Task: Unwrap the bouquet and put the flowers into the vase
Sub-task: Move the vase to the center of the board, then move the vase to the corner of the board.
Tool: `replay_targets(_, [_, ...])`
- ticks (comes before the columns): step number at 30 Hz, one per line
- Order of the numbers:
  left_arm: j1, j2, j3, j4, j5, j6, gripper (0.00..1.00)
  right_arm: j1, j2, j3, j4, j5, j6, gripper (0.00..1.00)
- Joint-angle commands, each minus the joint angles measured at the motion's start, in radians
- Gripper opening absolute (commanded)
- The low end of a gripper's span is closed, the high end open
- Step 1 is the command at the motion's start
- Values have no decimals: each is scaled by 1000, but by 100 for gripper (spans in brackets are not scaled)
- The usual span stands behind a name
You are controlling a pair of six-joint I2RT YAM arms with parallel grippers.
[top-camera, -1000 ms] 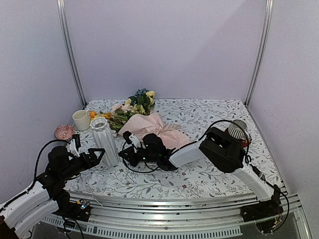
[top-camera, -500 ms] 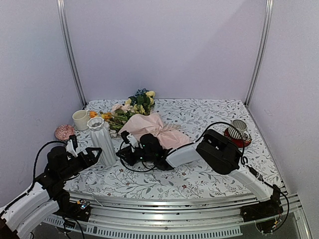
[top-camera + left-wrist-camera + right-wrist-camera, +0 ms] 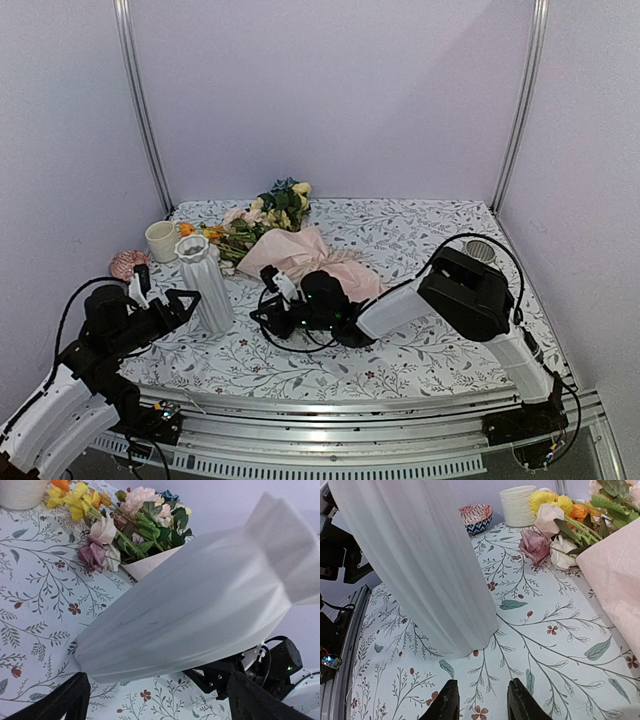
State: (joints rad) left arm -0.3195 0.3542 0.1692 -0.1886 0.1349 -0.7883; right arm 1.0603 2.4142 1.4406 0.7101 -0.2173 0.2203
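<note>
The tall white ridged vase (image 3: 205,281) stands upright on the floral tablecloth at the left. In the left wrist view the vase (image 3: 190,600) fills the frame, just ahead of my wide-open left gripper (image 3: 159,680), which reaches in from the left (image 3: 180,303). My right gripper (image 3: 260,316) sits low on the cloth to the vase's right. Its jaws are apart and empty (image 3: 481,692), a short way from the vase's foot (image 3: 425,570). The bouquet (image 3: 300,255) lies behind in pink paper (image 3: 615,565), and its flowers (image 3: 268,212) spill toward the back left.
A cream mug (image 3: 161,240) and a small patterned bowl (image 3: 128,264) stand at the far left. A striped cup (image 3: 481,250) shows behind the right arm's elbow. A metal rail (image 3: 330,410) runs along the table's front edge.
The right gripper's jaws have parted and it has drawn back to the right, away from the vase. The vase now stands slightly further left. The left gripper has stayed beside it.
</note>
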Motion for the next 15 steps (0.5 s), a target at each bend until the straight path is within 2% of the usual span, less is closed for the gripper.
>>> replay_targets(1, [8, -50, 127, -137, -4, -14, 98, -4, -162, -96, 76, 42, -26, 36])
replay_targets(5, [8, -53, 245, -171, -31, -10, 98, -28, -248, -155, 34, 37, -26, 37])
replay_targets(8, [7, -15, 386, -192, -50, 52, 98, -49, -313, -212, 28, 20, -11, 44])
replay_targets(10, [8, 34, 490, -201, -50, 111, 98, -63, -357, -237, 1, 25, -2, 52])
replay_targets(13, [8, 137, 638, -204, -2, 186, 98, -81, -424, -267, -79, 55, -8, 77])
replay_targets(15, [7, 212, 716, -195, 74, 218, 97, -100, -488, -291, -128, 83, -19, 87])
